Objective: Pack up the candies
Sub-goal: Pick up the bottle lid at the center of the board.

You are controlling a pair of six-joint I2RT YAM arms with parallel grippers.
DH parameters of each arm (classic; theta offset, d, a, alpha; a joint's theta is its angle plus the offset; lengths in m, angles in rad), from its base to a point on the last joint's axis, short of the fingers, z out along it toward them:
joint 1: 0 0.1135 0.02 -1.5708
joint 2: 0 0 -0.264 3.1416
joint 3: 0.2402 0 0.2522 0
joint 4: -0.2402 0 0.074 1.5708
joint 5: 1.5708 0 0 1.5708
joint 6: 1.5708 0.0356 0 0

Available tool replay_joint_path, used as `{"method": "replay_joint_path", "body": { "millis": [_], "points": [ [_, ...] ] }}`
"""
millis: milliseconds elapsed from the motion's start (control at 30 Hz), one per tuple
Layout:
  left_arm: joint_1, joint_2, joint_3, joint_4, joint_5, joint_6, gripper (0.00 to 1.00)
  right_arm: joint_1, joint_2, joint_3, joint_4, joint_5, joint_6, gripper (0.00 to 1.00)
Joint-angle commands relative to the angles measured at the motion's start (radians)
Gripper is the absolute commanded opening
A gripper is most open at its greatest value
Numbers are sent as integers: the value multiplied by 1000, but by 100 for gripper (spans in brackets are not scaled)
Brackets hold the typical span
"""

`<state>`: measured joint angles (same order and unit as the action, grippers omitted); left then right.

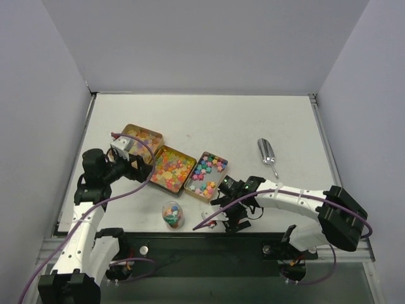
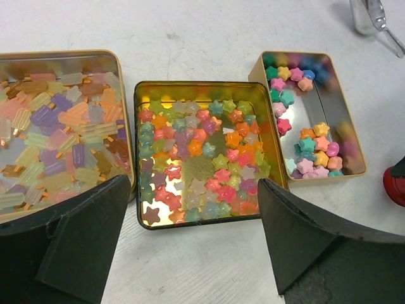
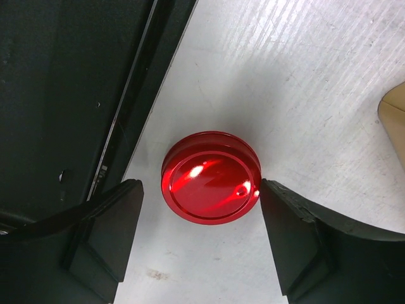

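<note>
The candies lie in three open gold tins: pastel gummy bars in the left tin (image 2: 60,120) (image 1: 142,140), shiny stars in the middle tin (image 2: 199,158) (image 1: 172,169), pastel stars in the right tin (image 2: 310,111) (image 1: 207,173). A small clear jar (image 1: 172,213) holds a few candies near the table's front edge. My left gripper (image 2: 196,244) (image 1: 135,166) is open and empty, just short of the middle tin. My right gripper (image 3: 199,193) (image 1: 233,220) is open, low over the table, one finger on each side of a flat red round lid (image 3: 211,177); its right finger is at the lid's rim.
A metal scoop (image 1: 267,152) (image 2: 368,16) lies to the right of the tins. The table's front edge and a dark rail (image 3: 76,95) run just beside the red lid. Grey walls enclose the table.
</note>
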<state>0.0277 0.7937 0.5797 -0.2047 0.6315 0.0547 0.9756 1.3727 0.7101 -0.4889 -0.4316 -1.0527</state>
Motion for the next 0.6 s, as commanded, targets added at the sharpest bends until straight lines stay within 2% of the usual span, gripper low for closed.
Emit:
{"method": "replay_joint_path", "body": {
  "millis": [0, 233, 567],
  "points": [
    [6, 2, -6, 54, -3, -15, 93, -6, 20, -9, -20, -2, 5, 73],
    [6, 22, -15, 71, 8, -23, 93, -8, 43, 9, -16, -1, 26, 64],
    [6, 36, -17, 99, 11, -33, 92, -8, 42, -9, -1, 22, 36, 71]
  ]
}}
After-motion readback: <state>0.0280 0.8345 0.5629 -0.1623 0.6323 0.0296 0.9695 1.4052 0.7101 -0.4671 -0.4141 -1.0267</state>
